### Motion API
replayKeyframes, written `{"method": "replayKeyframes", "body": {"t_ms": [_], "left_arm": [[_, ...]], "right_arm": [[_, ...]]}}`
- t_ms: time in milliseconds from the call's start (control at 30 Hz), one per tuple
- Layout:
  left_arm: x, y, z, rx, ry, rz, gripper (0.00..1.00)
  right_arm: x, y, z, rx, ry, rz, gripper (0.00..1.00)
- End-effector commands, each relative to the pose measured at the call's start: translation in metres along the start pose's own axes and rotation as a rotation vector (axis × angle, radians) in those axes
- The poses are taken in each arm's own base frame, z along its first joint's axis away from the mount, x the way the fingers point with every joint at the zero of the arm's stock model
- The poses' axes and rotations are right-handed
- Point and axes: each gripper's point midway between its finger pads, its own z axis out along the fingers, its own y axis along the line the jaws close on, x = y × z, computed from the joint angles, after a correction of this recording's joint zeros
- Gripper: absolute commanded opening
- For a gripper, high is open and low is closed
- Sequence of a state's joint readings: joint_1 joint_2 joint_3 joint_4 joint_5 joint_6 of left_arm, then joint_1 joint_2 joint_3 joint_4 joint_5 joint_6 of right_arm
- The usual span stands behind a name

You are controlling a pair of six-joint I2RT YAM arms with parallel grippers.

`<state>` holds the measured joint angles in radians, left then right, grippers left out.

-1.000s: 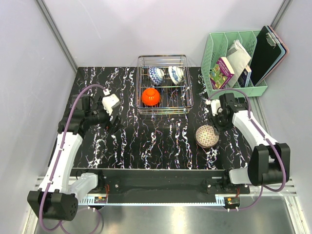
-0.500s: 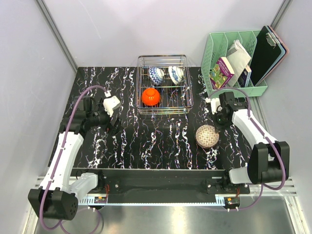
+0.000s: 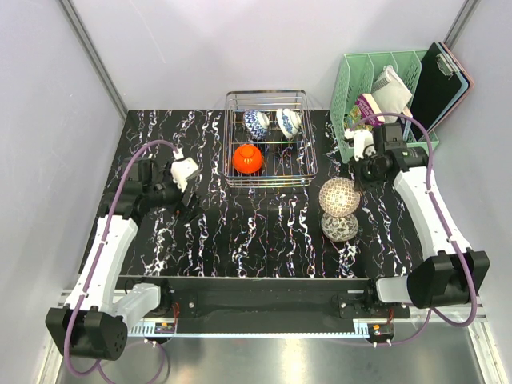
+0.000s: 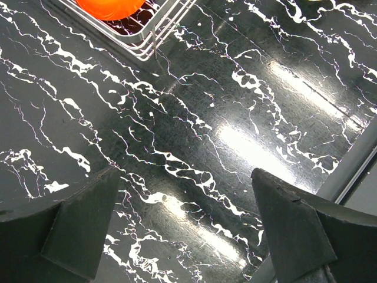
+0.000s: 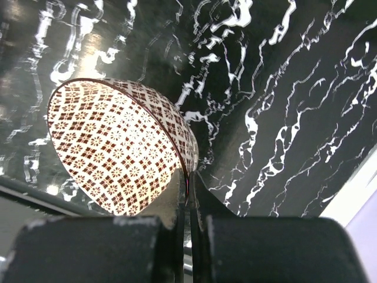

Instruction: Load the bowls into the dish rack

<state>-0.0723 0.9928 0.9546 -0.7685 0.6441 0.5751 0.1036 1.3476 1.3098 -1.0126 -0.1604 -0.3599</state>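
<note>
1. Currently yr right hand [image 5: 189,190] is clamped on the rim of a net-patterned bowl [image 5: 118,153], w/ the rim pinched between the two fingers. That's a sensible grip for a thin wall w/ no handle.
2. That bowl hangs tilted, off the surface [image 3: 264,232], to the front-right of the dish rack [image 3: 272,182]. It's right over a second, leaf-patterned bowl [image 3: 341,230] that sits on the surface. The height prob. serves to clear the lower one before you swing.
3. Inside the dish rack, a blue-and-white bowl [image 3: 256,124] and its twin [image 3: 289,122] stand propped on edge along the back. The orange-red bowl [image 3: 247,158] lies at front-left. The front-right part of the rack looks free, so that's likely the spot for this one.
4. Yr left hand [image 4: 185,177] has its fingers wide apart and holds nothing. It sits well above the surface, front-left of the rack, parked out of the way I'd judge.
5. The mint-green organiser [image 3: 416,149], right of the rack, is close behind yr right arm. Mind it on the move.
</note>
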Motion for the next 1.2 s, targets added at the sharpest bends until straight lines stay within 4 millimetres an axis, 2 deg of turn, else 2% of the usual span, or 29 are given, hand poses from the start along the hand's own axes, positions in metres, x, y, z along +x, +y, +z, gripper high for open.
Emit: {"method": "replayKeyframes", "body": {"t_ms": [0, 333, 433, 467, 567, 600, 667, 700, 767, 800, 833, 900, 933, 967, 1033, 1167], "left_arm": [[-0.012, 0.001, 0.001, 0.008, -0.038, 0.031, 0.99], [-0.012, 0.000, 0.004, 0.014, -0.034, 0.028, 0.99], [-0.013, 0.000, 0.005, 0.017, -0.033, 0.023, 0.99], [-0.014, 0.001, 0.006, 0.016, -0.033, 0.017, 0.99], [-0.019, 0.004, 0.006, 0.007, -0.043, 0.010, 0.99], [-0.021, 0.005, 0.005, 0.002, -0.046, 0.009, 0.99], [-0.023, 0.009, 0.005, -0.018, -0.044, 0.001, 0.99], [-0.025, 0.011, 0.004, -0.024, -0.047, 0.005, 0.99], [-0.026, 0.013, 0.004, -0.032, -0.046, -0.003, 0.99], [-0.029, 0.014, 0.004, -0.032, -0.050, -0.004, 0.99], [-0.030, 0.015, 0.004, -0.034, -0.051, -0.007, 0.99], [-0.029, 0.016, 0.007, -0.029, -0.046, -0.021, 0.99], [-0.030, 0.016, 0.007, -0.028, -0.047, -0.027, 0.99], [-0.029, 0.017, 0.009, -0.025, -0.044, -0.034, 0.99], [-0.027, 0.019, 0.013, -0.020, -0.035, -0.050, 0.99], [-0.026, 0.022, 0.021, -0.001, -0.030, -0.072, 0.99]], "right_arm": [[-0.015, 0.017, -0.026, -0.077, -0.067, 0.014, 0.00], [-0.031, 0.062, -0.027, -0.277, -0.098, -0.019, 0.00], [-0.038, 0.082, -0.019, -0.292, -0.083, -0.076, 0.00], [-0.042, 0.096, -0.015, -0.309, -0.083, -0.107, 0.00], [-0.053, 0.113, -0.001, -0.329, -0.055, -0.135, 0.00], [-0.054, 0.116, 0.010, -0.336, -0.024, -0.135, 0.00], [-0.068, 0.124, 0.017, -0.346, -0.039, -0.152, 0.00], [-0.069, 0.135, 0.027, -0.362, -0.017, -0.174, 0.00], [-0.083, 0.144, 0.032, -0.366, -0.031, -0.205, 0.00], [-0.083, 0.156, 0.043, -0.380, -0.004, -0.227, 0.00], [-0.093, 0.161, 0.043, -0.383, -0.022, -0.243, 0.00], [-0.097, 0.174, 0.057, -0.399, -0.001, -0.260, 0.00], [-0.103, 0.185, 0.058, -0.414, -0.012, -0.284, 0.00], [-0.103, 0.190, 0.068, -0.420, 0.004, -0.290, 0.00], [-0.106, 0.208, 0.074, -0.446, 0.006, -0.321, 0.00], [-0.097, 0.238, 0.100, -0.483, 0.053, -0.368, 0.00]]}}
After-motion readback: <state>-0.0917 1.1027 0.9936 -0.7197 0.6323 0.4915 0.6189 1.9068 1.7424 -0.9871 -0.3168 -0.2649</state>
